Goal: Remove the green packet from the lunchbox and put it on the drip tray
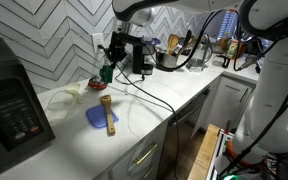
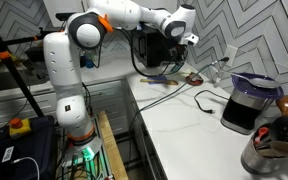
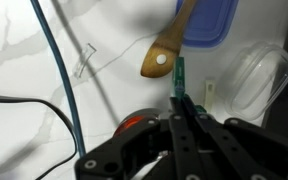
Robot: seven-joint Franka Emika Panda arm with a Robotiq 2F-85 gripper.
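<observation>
Above the counter [image 3: 24,60], the end effector [image 3: 181,103] was closed on just one end of the green packet [image 3: 177,72], so the packet could slip out and fall near the lunchbox [image 3: 259,75].

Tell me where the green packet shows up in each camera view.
In an exterior view: green packet left of centre, held in the gripper.
In an exterior view showing the arm's base: packet just right of centre, towards the top, in the gripper.
Wrist view: packet at centre, in the gripper.
Shared landmark: blue lid.
</observation>
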